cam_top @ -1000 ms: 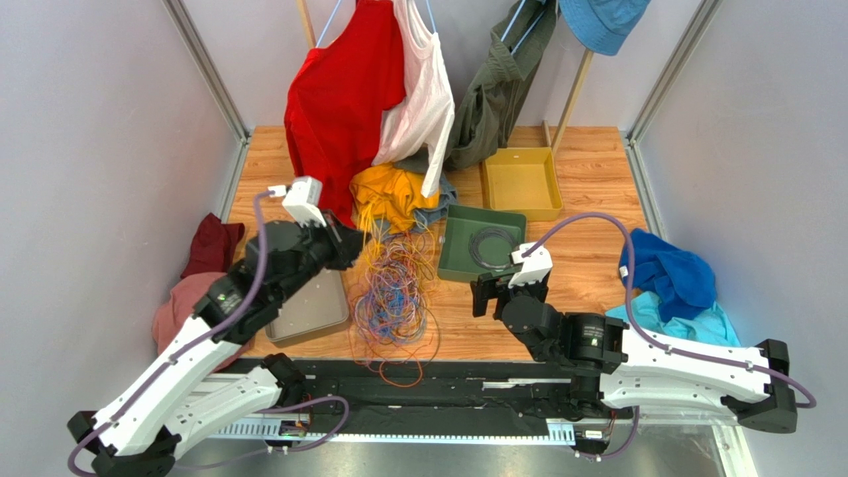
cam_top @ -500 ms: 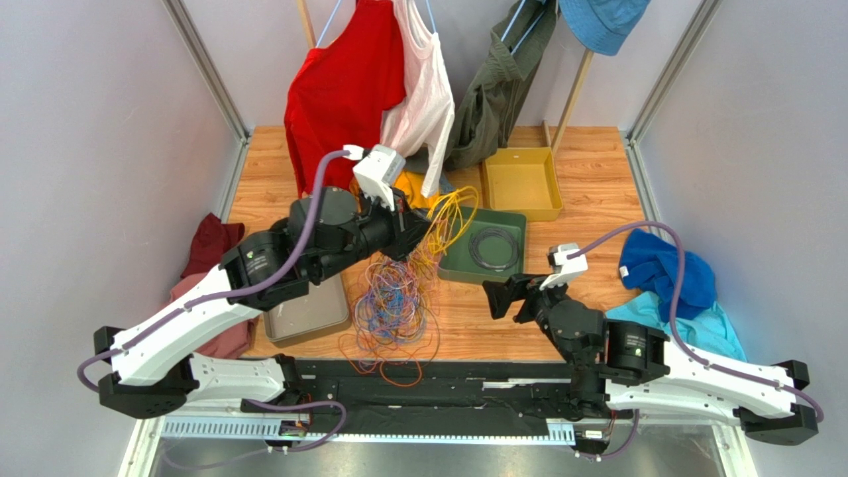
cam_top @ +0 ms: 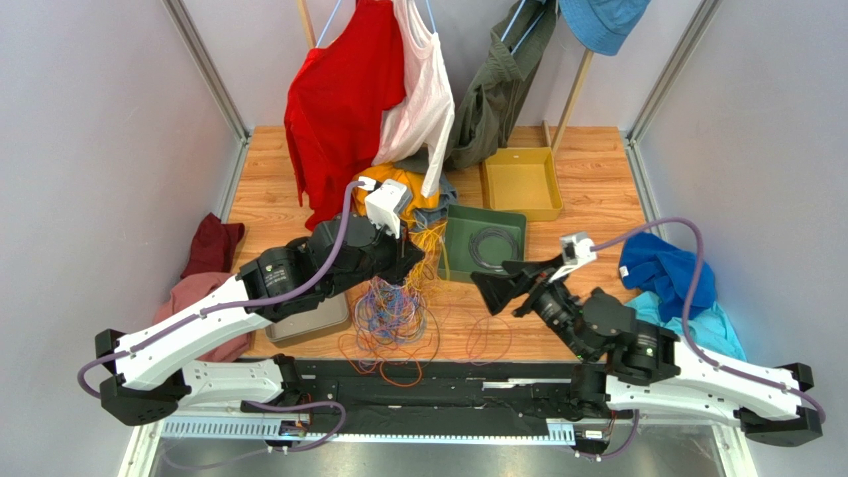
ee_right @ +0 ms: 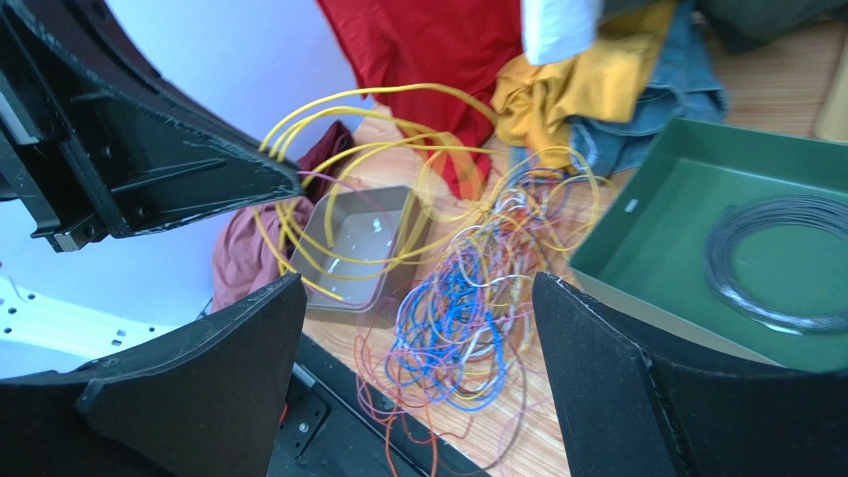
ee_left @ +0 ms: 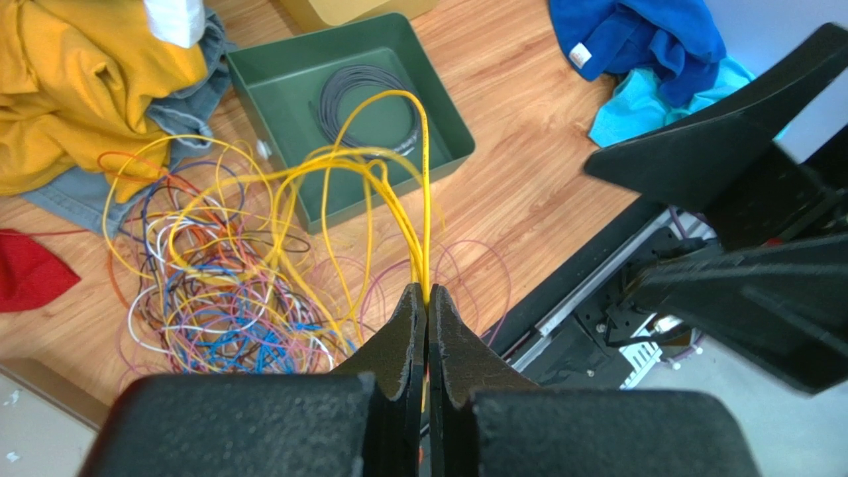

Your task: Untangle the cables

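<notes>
The cables (cam_top: 396,310) lie as a tangle of blue, orange, purple and white wires on the wooden table, just in front of the arm bases. My left gripper (cam_top: 408,266) hangs over the tangle, shut on several yellow cables (ee_left: 426,199). These rise in loops from the pile (ee_left: 219,293) to the pinched fingertips (ee_left: 428,294). My right gripper (cam_top: 498,285) is to the right of the pile, open and empty, pointing left at it. In the right wrist view, its jaws (ee_right: 418,283) frame the blue wires (ee_right: 463,328), with the lifted yellow loops (ee_right: 378,149) behind.
A green tray (cam_top: 458,260) holding a dark ring-shaped coil (cam_top: 493,245) stands right of the tangle. A grey tray (cam_top: 311,316) is on its left and a yellow tray (cam_top: 521,184) behind. Clothes hang at the back, and a yellow garment (cam_top: 383,184) and blue cloths (cam_top: 662,273) lie nearby.
My left arm swung right from the grey tray, lifting the yellow cables, then came back slightly toward the pile. My right gripper turned left and rose, staying open.
</notes>
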